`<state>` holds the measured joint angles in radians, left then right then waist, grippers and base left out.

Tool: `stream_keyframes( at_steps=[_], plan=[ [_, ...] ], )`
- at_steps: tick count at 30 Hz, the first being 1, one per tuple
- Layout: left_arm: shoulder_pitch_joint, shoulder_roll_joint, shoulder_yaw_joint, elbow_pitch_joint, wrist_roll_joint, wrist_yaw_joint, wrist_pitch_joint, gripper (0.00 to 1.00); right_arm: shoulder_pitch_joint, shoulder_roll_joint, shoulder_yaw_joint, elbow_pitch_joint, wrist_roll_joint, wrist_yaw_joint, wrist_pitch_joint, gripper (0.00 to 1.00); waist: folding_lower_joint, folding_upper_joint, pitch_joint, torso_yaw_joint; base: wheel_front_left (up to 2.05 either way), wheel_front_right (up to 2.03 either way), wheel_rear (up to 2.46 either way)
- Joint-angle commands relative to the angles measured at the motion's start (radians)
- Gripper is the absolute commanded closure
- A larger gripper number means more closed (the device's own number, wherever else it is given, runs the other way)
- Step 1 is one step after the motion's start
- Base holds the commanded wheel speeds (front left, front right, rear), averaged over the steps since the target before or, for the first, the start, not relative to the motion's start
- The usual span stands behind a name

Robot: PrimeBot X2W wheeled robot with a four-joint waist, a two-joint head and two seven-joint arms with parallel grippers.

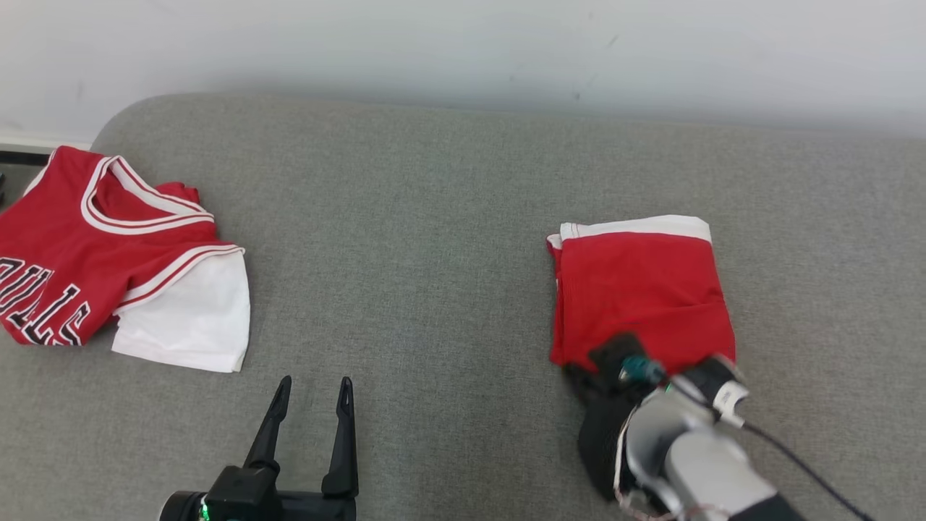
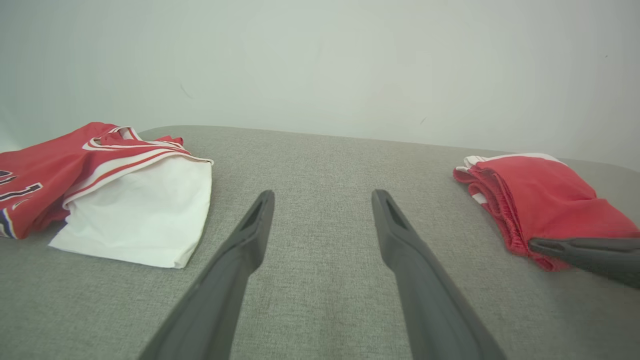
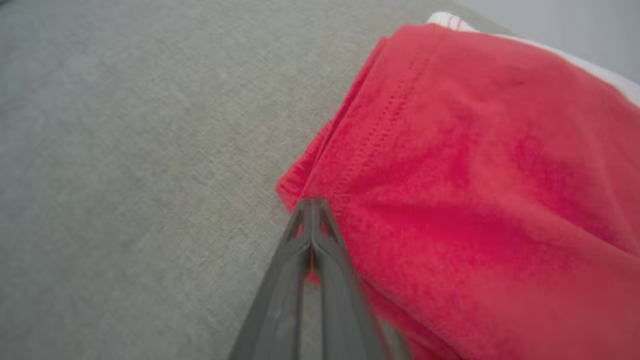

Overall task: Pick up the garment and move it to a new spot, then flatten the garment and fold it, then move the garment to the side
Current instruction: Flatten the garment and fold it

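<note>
The garment (image 1: 640,289) is a red piece folded into a rectangle with a white band at its far edge, lying on the right of the grey cloth surface (image 1: 434,217). My right gripper (image 1: 575,375) is shut on its near left corner. In the right wrist view the fingers (image 3: 300,260) press together at the red hem (image 3: 450,190), with a sliver of red between them. My left gripper (image 1: 316,383) stands open over bare grey cloth at the lower left, holding nothing. The left wrist view has the left gripper (image 2: 324,196) open and the garment (image 2: 545,200) at the right.
A red jersey (image 1: 65,246) with white trim and dark lettering lies crumpled at the left edge, with a white part (image 1: 188,318) beside it. It also lies left in the left wrist view as the jersey (image 2: 50,165). A pale wall (image 1: 463,43) rises behind the surface.
</note>
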<state>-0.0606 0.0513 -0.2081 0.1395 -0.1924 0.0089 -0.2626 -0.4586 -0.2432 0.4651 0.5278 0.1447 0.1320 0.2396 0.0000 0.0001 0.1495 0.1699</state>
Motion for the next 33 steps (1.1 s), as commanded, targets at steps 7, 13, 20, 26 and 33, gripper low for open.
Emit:
stream_keyframes(
  at_steps=[7,13,20,26,33],
  plan=[
    [0.024,-0.001,0.004,0.002,-0.002,-0.001,-0.003,0.00,0.152,0.036,0.115,-0.173,0.188,-0.003,0.028,1.00,0.0000,-0.0001,-0.044,-0.045,0.00,0.00,0.00],
    [0.046,-0.001,0.031,-0.028,0.020,0.009,-0.003,0.00,0.286,0.113,-0.111,-0.295,0.156,-0.002,-0.136,0.00,0.0000,-0.0001,-0.073,-0.075,0.00,0.00,0.00],
    [0.080,0.000,0.097,-0.078,0.064,0.015,-0.003,0.00,0.429,0.190,-0.406,-0.366,0.055,-0.003,-0.363,0.00,0.0000,-0.0001,-0.097,-0.129,0.00,0.00,0.00],
    [0.108,0.001,0.138,-0.089,0.082,0.002,-0.003,0.00,0.456,0.194,-0.488,-0.341,0.019,-0.003,-0.454,0.00,0.0000,-0.0001,-0.122,-0.163,0.00,0.00,0.00],
    [0.154,0.005,0.179,-0.050,0.107,-0.014,-0.003,0.00,0.472,0.194,-0.566,-0.303,-0.030,-0.003,-0.493,0.00,0.0000,-0.0001,-0.151,-0.184,0.00,0.00,0.00]
  ],
)
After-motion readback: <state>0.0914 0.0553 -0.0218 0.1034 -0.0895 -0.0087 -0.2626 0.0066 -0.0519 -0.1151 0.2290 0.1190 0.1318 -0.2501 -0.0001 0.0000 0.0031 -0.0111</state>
